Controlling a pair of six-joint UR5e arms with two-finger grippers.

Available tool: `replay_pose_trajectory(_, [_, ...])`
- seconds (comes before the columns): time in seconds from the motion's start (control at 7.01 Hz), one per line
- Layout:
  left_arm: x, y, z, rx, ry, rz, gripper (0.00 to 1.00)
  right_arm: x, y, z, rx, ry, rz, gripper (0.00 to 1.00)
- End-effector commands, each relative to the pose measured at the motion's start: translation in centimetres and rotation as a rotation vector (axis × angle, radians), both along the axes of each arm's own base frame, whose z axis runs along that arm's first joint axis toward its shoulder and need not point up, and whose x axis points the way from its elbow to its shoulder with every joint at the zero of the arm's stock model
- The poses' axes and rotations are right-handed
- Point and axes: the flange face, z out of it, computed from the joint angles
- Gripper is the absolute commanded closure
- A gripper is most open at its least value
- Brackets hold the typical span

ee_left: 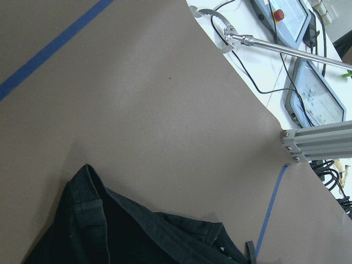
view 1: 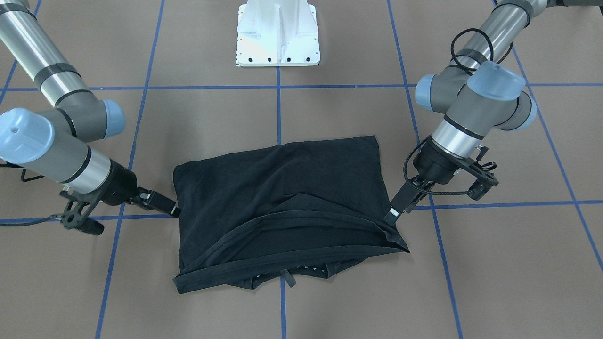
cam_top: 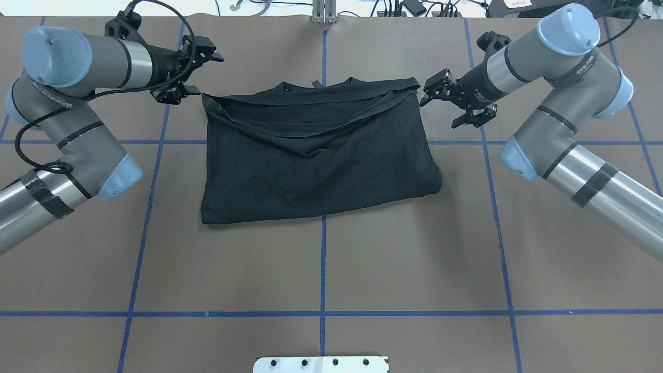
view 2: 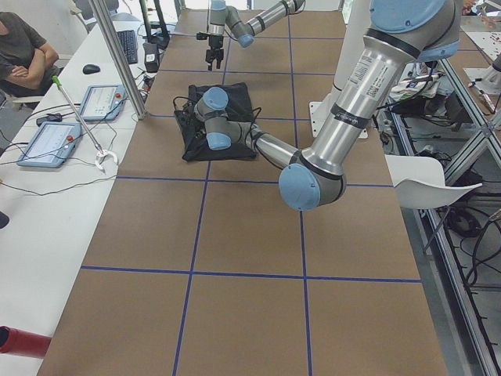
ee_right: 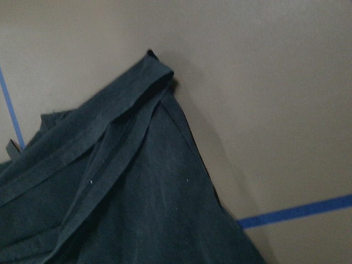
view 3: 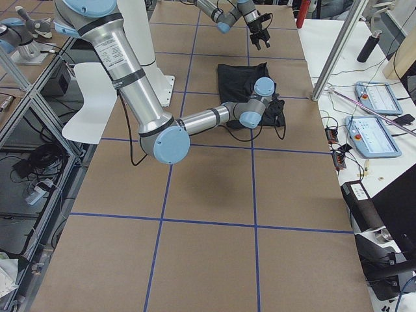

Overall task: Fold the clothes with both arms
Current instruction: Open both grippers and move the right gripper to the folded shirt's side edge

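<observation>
The black T-shirt point(view 1: 282, 188) point(cam_top: 311, 155) lies folded over on the brown table, with its hems and collar at the far edge. Its chest graphic is hidden. My left gripper point(view 1: 393, 214) point(cam_top: 194, 94) sits just outside the shirt's far left corner, jaws wide open and holding nothing. My right gripper point(view 1: 175, 212) point(cam_top: 423, 94) sits just outside the far right corner, open and empty. The left wrist view shows the loose corner point(ee_left: 88, 181) flat on the table. The right wrist view shows the other corner point(ee_right: 148, 71), also flat. No fingers show in either wrist view.
The white bolted base plate point(view 1: 278, 33) point(cam_top: 321, 364) stands at the robot's side of the table. Blue tape lines point(cam_top: 323, 269) grid the brown surface. A side bench with tablets point(view 2: 59, 141), a metal post point(view 2: 117, 55) and a seated person point(view 2: 23, 55) lies beyond the far edge.
</observation>
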Motion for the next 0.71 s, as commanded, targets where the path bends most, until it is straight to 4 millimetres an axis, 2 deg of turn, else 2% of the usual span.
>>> replay_pose_trajectory(0.0, [-0.5,0.3,-1.0,0.015,0.012,-0.003,0.00,-3.6,5.5,1.5,-0.035,0.049,-0.087,0.00])
replay_pose_trajectory(0.14, [-0.5,0.3,-1.3,0.019,0.015,-0.004,0.00,-5.5,7.2,2.5,-0.028,0.071,-0.107,0.00])
replay_pose_trajectory(0.29, [-0.5,0.4,-1.3,0.020,0.016,-0.003,0.00,-6.3,7.8,2.9,-0.025,0.082,-0.111,0.00])
replay_pose_trajectory(0.57, [-0.5,0.5,-1.4,0.021,0.017,-0.003,0.00,-6.0,7.9,3.4,-0.021,0.085,-0.118,0.00])
